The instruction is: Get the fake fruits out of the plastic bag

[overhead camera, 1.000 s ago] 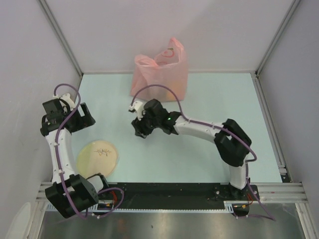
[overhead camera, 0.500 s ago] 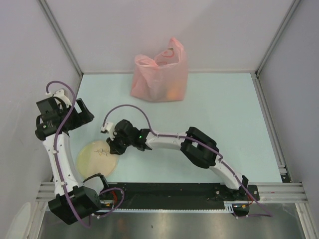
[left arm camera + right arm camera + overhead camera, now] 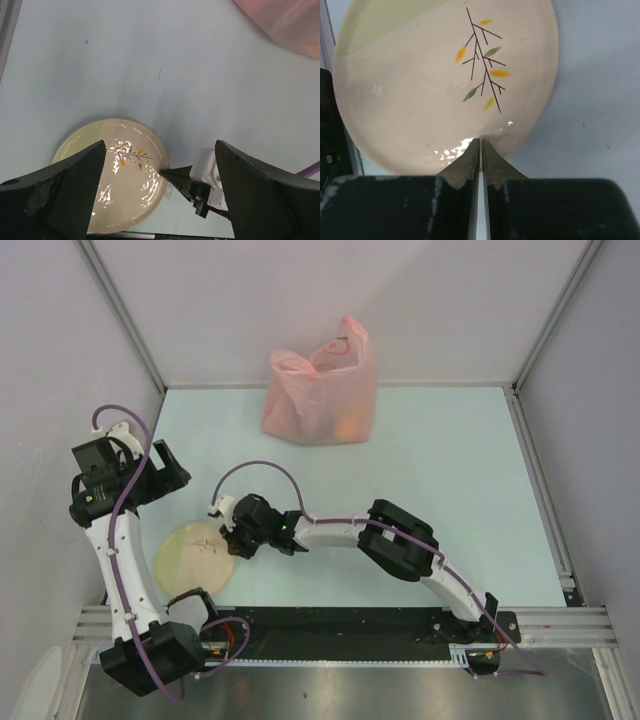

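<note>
The pink plastic bag [image 3: 320, 390] stands at the back of the table, its handles up. An orange fruit [image 3: 346, 426] shows faintly through it; the other fruits are hidden inside. A corner of the bag also shows in the left wrist view [image 3: 295, 25]. My right gripper [image 3: 232, 540] is shut and empty, with its tips [image 3: 480, 141] touching the right rim of the cream plate [image 3: 420, 100]. My left gripper [image 3: 168, 476] is open and empty, held high over the plate [image 3: 100, 175], and it looks down on the right gripper [image 3: 200, 185].
The cream plate with a sprig drawing [image 3: 180, 565] lies at the front left, near the black base rail [image 3: 340, 625]. Grey walls close in the left, back and right sides.
My right arm has swung from the table's middle, in front of the bag, down and left to the plate's rim. My left arm has risen slightly.
</note>
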You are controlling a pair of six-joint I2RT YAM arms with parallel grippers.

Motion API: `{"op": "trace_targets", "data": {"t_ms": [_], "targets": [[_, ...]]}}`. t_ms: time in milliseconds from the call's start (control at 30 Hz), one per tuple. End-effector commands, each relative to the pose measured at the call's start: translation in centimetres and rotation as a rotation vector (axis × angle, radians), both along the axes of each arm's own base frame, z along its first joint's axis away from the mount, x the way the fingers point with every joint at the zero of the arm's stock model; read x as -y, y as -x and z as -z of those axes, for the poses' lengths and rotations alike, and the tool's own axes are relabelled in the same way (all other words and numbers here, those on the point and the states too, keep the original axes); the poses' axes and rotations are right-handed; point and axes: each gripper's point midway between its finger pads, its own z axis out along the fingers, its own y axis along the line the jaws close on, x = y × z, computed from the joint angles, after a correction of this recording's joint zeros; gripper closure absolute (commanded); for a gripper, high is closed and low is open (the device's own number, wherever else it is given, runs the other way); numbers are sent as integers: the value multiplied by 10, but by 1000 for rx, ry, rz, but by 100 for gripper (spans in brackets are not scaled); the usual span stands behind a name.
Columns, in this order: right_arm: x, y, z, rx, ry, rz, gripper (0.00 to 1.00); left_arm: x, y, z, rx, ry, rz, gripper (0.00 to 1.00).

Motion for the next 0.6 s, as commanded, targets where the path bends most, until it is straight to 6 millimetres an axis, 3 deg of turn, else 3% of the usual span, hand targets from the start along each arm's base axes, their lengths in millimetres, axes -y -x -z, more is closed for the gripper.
{"op": "trace_targets", "data": {"t_ms": [0, 133, 167, 200, 367, 400, 433, 567], "targets": [[37, -21, 14, 59, 113, 144, 92, 1, -5, -20, 67, -1, 1, 5], [70, -28, 21, 58, 183, 194, 93, 2, -7, -19, 83, 1, 6, 4], [73, -29, 10, 63, 169, 195, 93, 2, -8, -19, 90, -2, 7, 4], [89, -31, 18, 58, 203, 207, 93, 2, -8, -16, 85, 0, 9, 4], [133, -35, 4, 66, 233, 224, 93, 13, -15, -13, 117, 35, 78, 4], [139, -36, -15, 80, 202, 230, 93, 14, -18, -13, 127, 41, 91, 4], [158, -37, -6, 60, 233, 256, 93, 18, -20, -14, 131, 52, 103, 5], [195, -28, -15, 54, 236, 261, 92, 25, -34, -6, 95, 53, 152, 4]]}}
